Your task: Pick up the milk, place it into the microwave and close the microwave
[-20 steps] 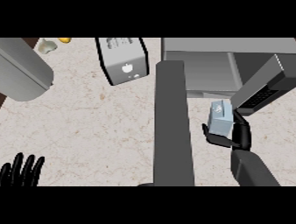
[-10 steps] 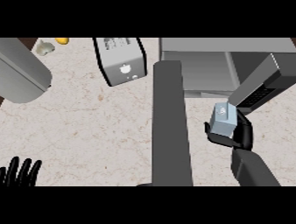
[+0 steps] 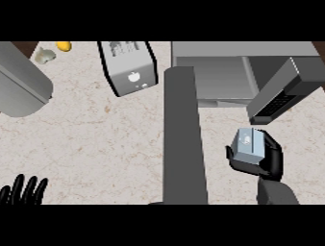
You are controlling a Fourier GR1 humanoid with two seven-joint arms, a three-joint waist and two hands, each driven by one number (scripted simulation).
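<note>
Fingers straight and spread, the left hand (image 3: pixel 22 191) rests at the lower left edge of the bench (image 3: pixel 94 139) and has no part in this step. The microwave (image 3: pixel 218 79) stands with its cavity exposed and its door (image 3: pixel 282 93) swung out to the front, on the left side of the cavity. Nearer the front, the right hand (image 3: pixel 259 159) curls round the milk (image 3: pixel 249 145), holding the carton above the bench just below the control panel's lower end. Best approach, I judge: carry the carton up and leftward, clear of the door edge, keep it upright, and set it inside the cavity.
</note>
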